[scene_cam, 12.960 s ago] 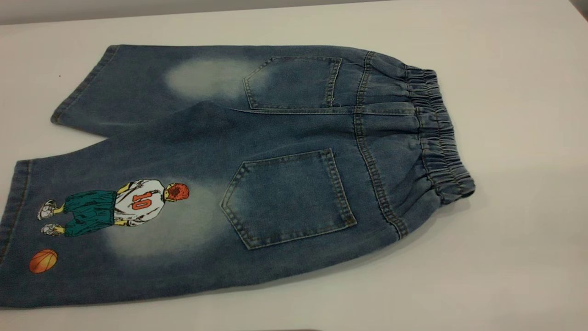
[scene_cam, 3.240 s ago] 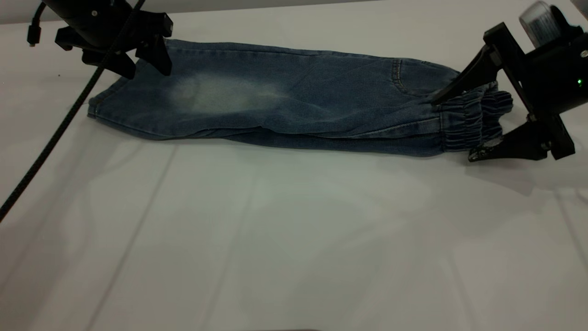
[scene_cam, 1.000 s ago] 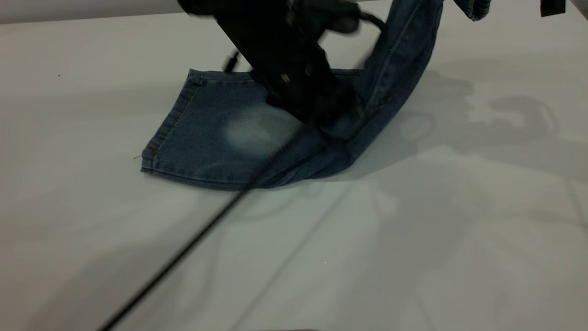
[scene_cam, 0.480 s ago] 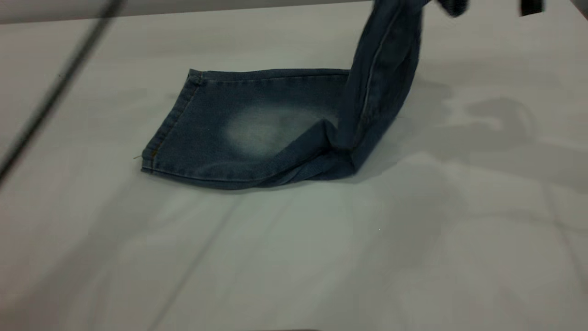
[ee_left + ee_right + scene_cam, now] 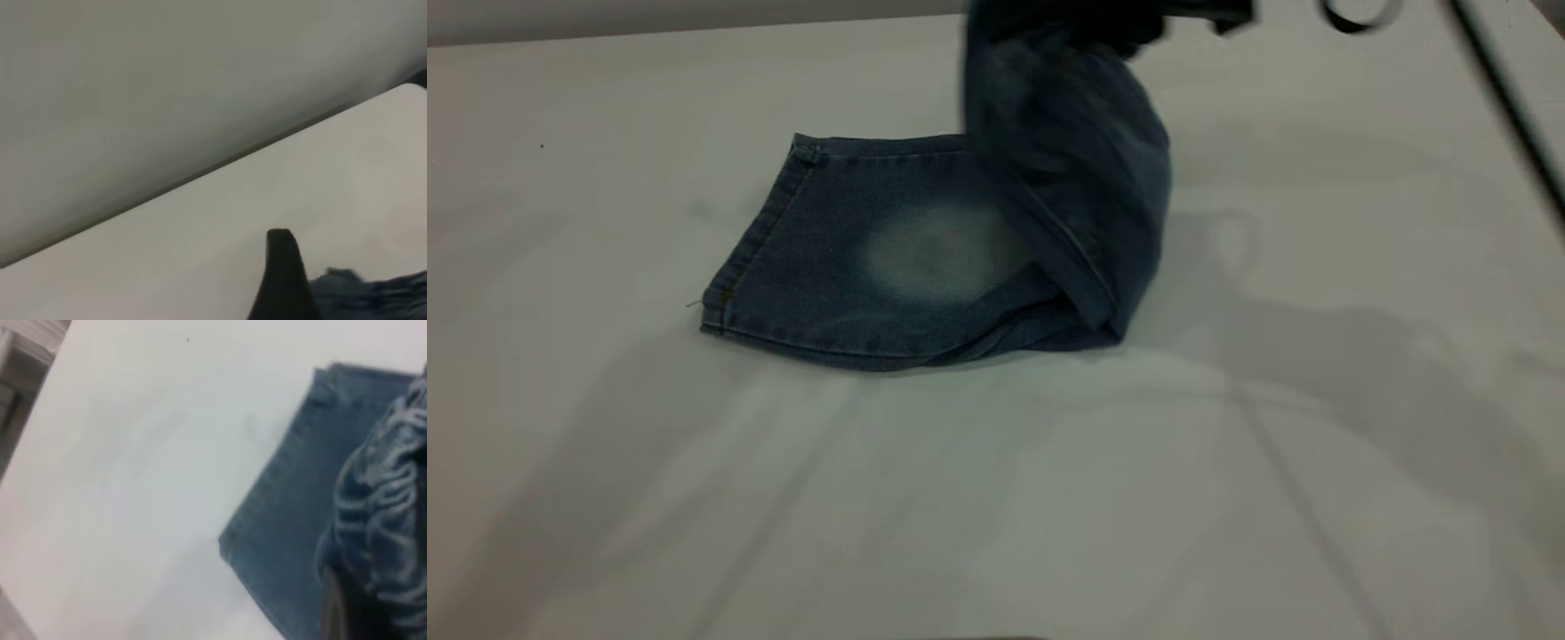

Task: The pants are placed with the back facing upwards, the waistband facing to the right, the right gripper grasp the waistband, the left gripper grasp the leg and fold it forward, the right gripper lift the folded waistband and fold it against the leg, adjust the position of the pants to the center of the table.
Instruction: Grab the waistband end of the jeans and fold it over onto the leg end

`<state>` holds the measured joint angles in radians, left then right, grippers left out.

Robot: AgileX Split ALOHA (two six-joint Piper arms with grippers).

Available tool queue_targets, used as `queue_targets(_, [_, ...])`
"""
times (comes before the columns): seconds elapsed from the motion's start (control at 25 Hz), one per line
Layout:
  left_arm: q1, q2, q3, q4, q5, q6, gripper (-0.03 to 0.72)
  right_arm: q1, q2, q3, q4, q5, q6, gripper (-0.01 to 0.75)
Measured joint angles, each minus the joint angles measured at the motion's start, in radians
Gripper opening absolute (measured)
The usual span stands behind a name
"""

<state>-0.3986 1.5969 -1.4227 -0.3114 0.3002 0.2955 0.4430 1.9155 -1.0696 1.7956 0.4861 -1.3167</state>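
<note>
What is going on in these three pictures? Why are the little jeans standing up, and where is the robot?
A robot with two arms is folding short denim pants on a white table. The big picture comes from a camera in front of the table. The other two come from small cameras on the robot's wrists.

The leg end lies flat. The other end is lifted into the air, which is why it stands up. The right gripper is the dark shape at the top edge of the big picture. Its wrist camera shows the crinkly waistband very close, so it seems to be holding that end.

The left arm has moved away. Only one black finger shows, touching nothing.
</note>
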Motion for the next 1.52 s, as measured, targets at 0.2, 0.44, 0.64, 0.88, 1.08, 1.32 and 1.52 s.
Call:
queue_targets(0.2, [0.000, -0.014, 0.000, 0.001, 0.024, 0.000, 0.463, 0.097, 0.099, -0.108, 0.003, -0.049, -0.019, 0.057])
queue_targets(0.44, [0.000, -0.016, 0.000, 0.001, 0.101, -0.002, 0.463, 0.165, 0.265, -0.250, 0.003, -0.092, -0.055, 0.070])
queue_targets(0.64, [0.000, -0.016, 0.000, 0.001, 0.148, 0.005, 0.463, 0.167, 0.339, -0.303, 0.006, -0.099, -0.039, 0.225])
queue_targets(0.88, [0.000, -0.016, 0.000, 0.001, 0.156, 0.009, 0.463, 0.167, 0.339, -0.315, 0.006, -0.066, -0.037, 0.585])
queue_targets(1.08, [0.000, -0.016, 0.000, 0.002, 0.157, 0.039, 0.463, 0.167, 0.323, -0.315, -0.091, -0.051, 0.090, 0.639])
queue_targets(1.32, [0.001, -0.008, 0.000, 0.101, 0.253, 0.057, 0.463, 0.154, 0.299, -0.320, -0.518, 0.015, 0.511, 0.560])
queue_targets(1.52, [0.002, 0.059, 0.000, 0.200, 0.389, 0.058, 0.463, 0.078, 0.267, -0.321, -0.850, 0.158, 0.790, 0.549])
